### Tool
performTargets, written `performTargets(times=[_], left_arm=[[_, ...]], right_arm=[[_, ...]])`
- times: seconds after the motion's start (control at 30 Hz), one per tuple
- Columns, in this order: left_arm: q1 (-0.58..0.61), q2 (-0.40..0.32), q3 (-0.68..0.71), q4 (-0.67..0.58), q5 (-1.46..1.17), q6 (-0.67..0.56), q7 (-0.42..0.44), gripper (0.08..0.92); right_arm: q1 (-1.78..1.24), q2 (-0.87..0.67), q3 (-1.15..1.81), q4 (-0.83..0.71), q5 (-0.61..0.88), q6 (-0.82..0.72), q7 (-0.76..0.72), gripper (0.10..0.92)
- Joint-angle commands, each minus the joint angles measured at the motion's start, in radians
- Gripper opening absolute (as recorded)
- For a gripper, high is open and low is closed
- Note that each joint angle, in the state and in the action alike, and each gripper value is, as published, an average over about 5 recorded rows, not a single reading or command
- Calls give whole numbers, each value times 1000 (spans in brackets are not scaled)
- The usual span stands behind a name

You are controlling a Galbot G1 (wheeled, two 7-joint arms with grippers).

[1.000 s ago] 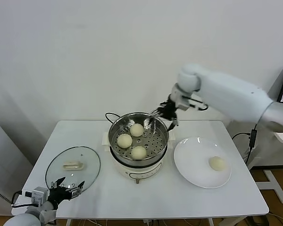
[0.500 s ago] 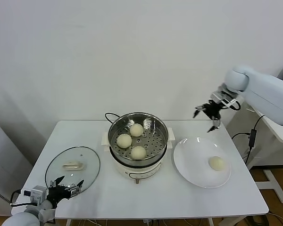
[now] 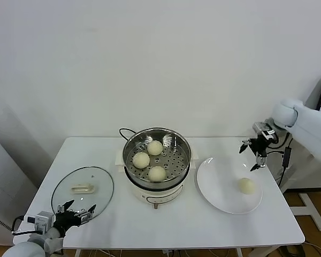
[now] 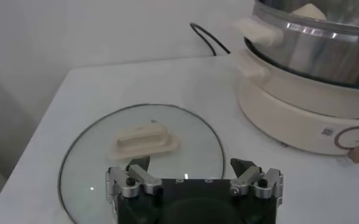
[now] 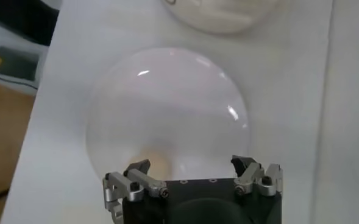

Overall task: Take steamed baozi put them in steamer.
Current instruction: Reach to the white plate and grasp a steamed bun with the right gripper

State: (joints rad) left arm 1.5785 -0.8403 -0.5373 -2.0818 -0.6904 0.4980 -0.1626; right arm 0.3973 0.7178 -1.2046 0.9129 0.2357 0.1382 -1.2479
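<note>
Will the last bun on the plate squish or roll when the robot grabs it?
The baozi looks smooth, puffy and soft, so it will probably dent if squeezed. Its domed shape on the flat white plate suggests it might slide or roll when nudged.

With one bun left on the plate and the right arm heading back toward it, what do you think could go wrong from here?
1. The last baozi sits alone on the smooth white plate; the open right gripper, hanging above and behind it, might nudge it sideways instead of straddling it.
2. Three baozi already fill much of the steamer; a drop could land on one and roll.
3. The glass lid lies close to the idle, open left gripper, so any move there may bump it.
</note>
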Motion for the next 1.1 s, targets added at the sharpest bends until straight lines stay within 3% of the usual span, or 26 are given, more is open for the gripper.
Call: performTargets(times=[0.03,0.8,1.1], left_arm=[[-1,1,3,-1,-1,2,0,823],[5,-3,6,-9,0,6,0,823],[10,-2,3,-8,0,5,0,823]], right_arm=[[-154,-19,64,-35,-38,-55,30,823],[-282,68,187,-135,-157,-23,70,819],[-301,64,204,-125,-200,-27,68,702]])
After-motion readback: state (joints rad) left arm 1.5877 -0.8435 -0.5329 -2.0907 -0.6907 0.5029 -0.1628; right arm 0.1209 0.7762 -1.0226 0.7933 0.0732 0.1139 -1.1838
